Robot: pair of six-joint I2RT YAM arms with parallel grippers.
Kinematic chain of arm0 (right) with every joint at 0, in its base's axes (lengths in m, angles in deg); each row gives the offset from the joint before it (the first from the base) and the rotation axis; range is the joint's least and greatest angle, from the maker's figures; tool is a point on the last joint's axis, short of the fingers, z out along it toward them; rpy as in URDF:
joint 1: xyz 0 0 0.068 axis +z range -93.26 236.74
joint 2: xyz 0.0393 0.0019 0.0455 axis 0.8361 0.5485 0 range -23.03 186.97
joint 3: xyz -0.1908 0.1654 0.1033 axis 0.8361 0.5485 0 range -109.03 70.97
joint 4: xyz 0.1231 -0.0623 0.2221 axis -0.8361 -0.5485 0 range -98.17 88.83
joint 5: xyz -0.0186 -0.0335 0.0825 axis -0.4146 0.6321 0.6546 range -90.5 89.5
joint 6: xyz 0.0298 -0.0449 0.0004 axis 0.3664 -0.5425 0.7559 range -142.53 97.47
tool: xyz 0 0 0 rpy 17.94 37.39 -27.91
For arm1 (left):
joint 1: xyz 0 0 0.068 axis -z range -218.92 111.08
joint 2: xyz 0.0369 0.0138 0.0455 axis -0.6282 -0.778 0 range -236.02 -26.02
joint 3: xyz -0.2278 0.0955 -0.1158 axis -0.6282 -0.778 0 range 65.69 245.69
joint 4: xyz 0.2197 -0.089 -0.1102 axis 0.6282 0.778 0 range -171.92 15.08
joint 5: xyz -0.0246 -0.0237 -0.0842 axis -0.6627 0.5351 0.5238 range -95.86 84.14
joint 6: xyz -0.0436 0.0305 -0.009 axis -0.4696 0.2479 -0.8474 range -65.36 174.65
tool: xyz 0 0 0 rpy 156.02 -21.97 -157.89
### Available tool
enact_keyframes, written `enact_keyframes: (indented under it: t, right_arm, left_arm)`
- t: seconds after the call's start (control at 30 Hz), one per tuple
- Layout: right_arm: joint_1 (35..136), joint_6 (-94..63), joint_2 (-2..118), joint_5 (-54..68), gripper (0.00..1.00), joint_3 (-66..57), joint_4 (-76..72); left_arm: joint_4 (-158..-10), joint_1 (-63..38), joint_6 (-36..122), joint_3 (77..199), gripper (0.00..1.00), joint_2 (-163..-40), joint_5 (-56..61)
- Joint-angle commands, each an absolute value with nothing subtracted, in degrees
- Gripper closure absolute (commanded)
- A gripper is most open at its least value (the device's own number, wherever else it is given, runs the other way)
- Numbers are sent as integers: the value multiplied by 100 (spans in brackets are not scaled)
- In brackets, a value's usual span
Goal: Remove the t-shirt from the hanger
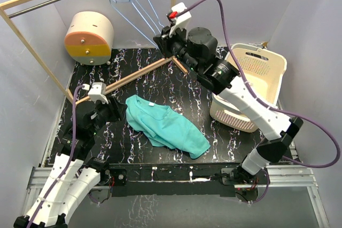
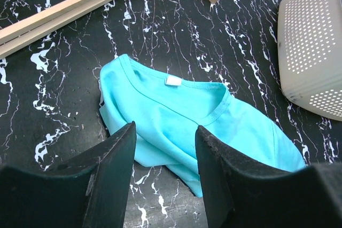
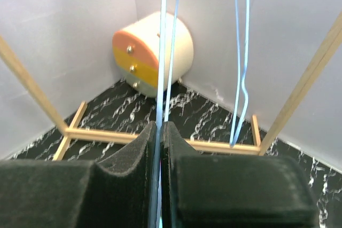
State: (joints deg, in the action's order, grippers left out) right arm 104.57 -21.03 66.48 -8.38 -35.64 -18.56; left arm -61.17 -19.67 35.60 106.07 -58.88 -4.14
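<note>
Right hand (image 3: 159, 132) is clenching the bare wire hanger (image 3: 163, 36) at 12 o'clock, best eased off slowly; left hand (image 2: 164, 132) is hovering released near the t-shirt (image 2: 176, 116).

White-shelled arms (image 1: 251, 108), black joints (image 1: 202, 40), long purple cables (image 1: 221, 17), black padded claw fingers (image 2: 115, 177)
</note>
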Motion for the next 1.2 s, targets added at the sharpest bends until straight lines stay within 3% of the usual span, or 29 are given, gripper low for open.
enact_keyframes:
  t: [0.0, 0.43, 0.67, 0.9, 1.07, 1.17]
  right_arm:
    - [10417, -2376, 6976, -1124, 92, -4268, -850]
    - [10164, -2274, 8495, -904, 92, -5748, -968]
    - [10090, -2043, 8700, -684, 91, -5890, -1273]
    - [10089, -1986, 7501, -252, 50, -4265, -1164]
    - [10094, -1872, 6347, 459, 33, -2798, -1279]
    - [10093, -1711, 5581, 1067, 30, -1635, -1327]
  left_arm:
    - [-6049, -1963, 3575, 10590, 54, -5818, -512]
    - [-5986, -1958, 3531, 10593, 54, -5783, -559]
    - [-5964, -1954, 3531, 10595, 54, -5784, -562]
    - [-5968, -1958, 3531, 10588, 54, -5800, -561]
    - [-5943, -1959, 3531, 10606, 54, -5828, -593]
    - [-5933, -1959, 3522, 10612, 54, -5796, -638]
